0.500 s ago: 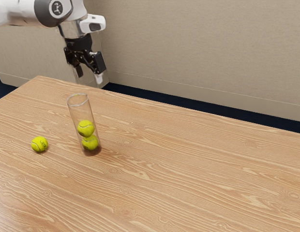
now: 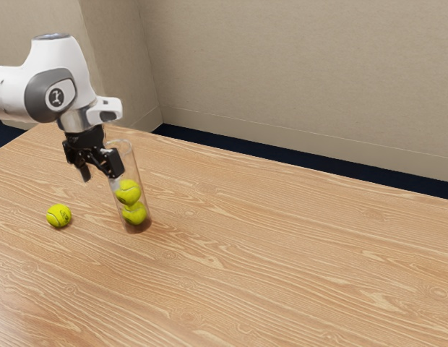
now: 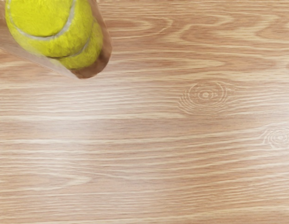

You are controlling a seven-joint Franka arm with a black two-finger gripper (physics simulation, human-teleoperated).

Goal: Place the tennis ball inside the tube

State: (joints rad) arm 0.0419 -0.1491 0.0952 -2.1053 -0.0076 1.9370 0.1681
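Observation:
My gripper (image 2: 100, 179) is open above the table in the exterior view, its fingers apart with nothing between them, overlapping the left edge of the tube in that picture. The clear tube (image 2: 141, 181) stands upright on the table with two tennis balls stacked inside, an upper one (image 2: 128, 192) and a lower one (image 2: 134, 213). A loose tennis ball (image 2: 59, 215) rests on the wood, to the exterior view's left of the tube. In the wrist view, the tube (image 3: 103, 58) shows at a corner with its upper ball (image 3: 46, 23) and lower ball (image 3: 86, 53).
The wooden table (image 2: 282, 253) extends toward the exterior view's right and front. Behind its far edge stands a beige wall (image 2: 296, 72), with a dark floor strip (image 2: 282, 163) between them.
My hand has come down and toward the exterior view's left, from beyond the tube's top to beside its upper part. The tube and the balls have stayed in place.

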